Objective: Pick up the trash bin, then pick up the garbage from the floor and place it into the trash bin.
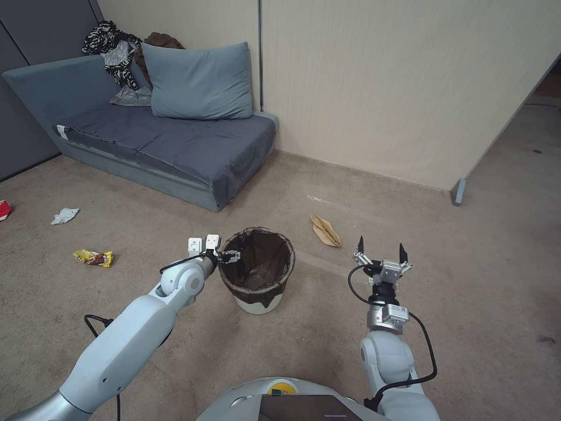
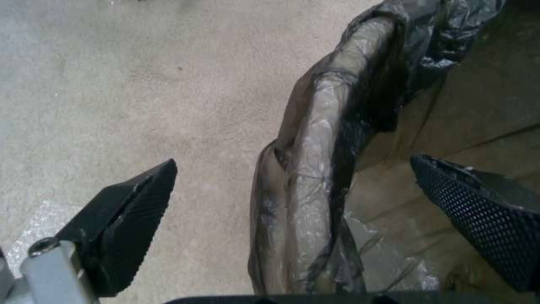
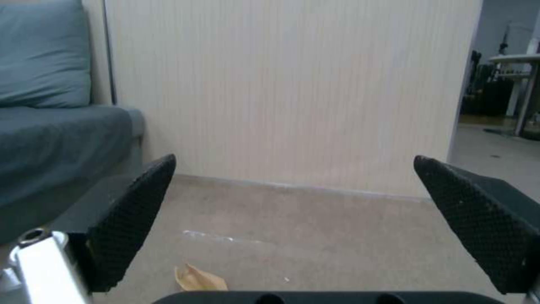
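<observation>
Robot base at the bottom edge of the head view, both arms reaching forward over the floor [image 1: 327, 351]. Left gripper [image 1: 229, 255]: at the near-left rim of the bin [image 1: 257, 272], fingers parted, touching or just short of the liner. Bin: upright on the carpet, centre, white wall below a dark liner folded over the rim. Right gripper [image 1: 381, 251]: raised clear of the floor, fingers spread wide, holding nothing. Garbage: brown bag [image 1: 325, 230] just beyond the bin to its right; snack wrapper [image 1: 93, 257], tissue [image 1: 64, 216] and a red item [image 1: 3, 209] well apart to the left. Sofa [image 1: 169, 140] with pillow [image 1: 198, 82] against the wall. Left wrist view: rim with liner [image 2: 315, 169] standing between the two pads, one pad [image 2: 129, 219] outside over carpet, the other [image 2: 484, 215] inside the bin, neither yet pressing. Right wrist view: open pads framing wall and carpet, brown bag [image 3: 200, 278] low between them. Risks, as judged: closing on loose liner alone could pull the film off the rim without lifting the bin; a shallow bite on the wall could let the bin tilt or slip; pushing further sideways could tip it.
</observation>
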### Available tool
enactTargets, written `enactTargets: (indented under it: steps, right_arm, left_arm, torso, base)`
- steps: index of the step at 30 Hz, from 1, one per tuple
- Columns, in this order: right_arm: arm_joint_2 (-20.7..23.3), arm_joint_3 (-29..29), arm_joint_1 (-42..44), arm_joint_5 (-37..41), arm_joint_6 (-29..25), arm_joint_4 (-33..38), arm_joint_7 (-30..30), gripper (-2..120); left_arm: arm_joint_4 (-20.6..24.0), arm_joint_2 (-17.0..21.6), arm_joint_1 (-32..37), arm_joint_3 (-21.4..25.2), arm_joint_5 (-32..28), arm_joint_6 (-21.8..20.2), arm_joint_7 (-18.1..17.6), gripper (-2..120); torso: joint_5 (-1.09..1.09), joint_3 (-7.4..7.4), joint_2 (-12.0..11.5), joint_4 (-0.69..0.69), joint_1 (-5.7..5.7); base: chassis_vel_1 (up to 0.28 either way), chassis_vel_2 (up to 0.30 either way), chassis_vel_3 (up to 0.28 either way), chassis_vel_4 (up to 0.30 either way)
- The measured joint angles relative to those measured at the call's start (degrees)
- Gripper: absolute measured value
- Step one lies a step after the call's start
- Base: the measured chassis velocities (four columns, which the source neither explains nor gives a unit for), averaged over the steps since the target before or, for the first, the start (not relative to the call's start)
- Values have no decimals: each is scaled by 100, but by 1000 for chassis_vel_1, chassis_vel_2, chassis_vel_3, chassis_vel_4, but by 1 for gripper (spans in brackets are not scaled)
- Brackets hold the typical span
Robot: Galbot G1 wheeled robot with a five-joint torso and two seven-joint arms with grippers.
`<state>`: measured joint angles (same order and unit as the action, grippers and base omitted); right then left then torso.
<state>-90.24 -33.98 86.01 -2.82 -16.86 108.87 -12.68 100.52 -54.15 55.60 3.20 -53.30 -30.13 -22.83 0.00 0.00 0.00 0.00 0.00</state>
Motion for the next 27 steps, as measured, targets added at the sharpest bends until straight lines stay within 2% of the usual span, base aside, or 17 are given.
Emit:
enactTargets:
  steps: [4, 19, 20, 22, 25, 27]
  right_arm:
    - [-7, 18, -41, 0, 1, -12, -20, 100]
    - [-25, 47, -105, 12, 1, -55, -60, 100]
    - [-25, 43, -106, 12, 1, -43, -66, 100]
    - [-25, 43, -105, 12, 2, -38, -68, 100]
    - [-42, 44, -104, 10, 2, -21, -75, 100]
    - [-47, 46, -102, 9, 2, -17, -75, 100]
  left_arm:
    - [-52, -52, -134, -72, -390, -392, -184, 100]
    - [-187, -114, -310, -190, -632, -513, -319, 97]
    - [-177, -124, -312, -195, -687, -535, -373, 91]
    - [-170, -124, -313, -199, -730, -554, -406, 88]
    - [-153, -101, -311, -200, -849, -583, -456, 73]
    - [-148, -97, -307, -198, -900, -593, -475, 70]
  torso:
    - [0, 0, 0, 0, 0]
    - [2, -1, 0, 0, 0]
    - [2, -1, 0, 0, 0]
    - [2, -1, 0, 0, 0]
    - [1, -1, 0, -1, 0]
    - [1, -1, 0, -1, 0]
  base:
    - [0, 0, 0, 0]
    - [0, 0, 0, 0]
    - [0, 0, 0, 0]
    - [0, 0, 0, 0]
    - [0, 0, 0, 0]
    - [0, 0, 0, 0]
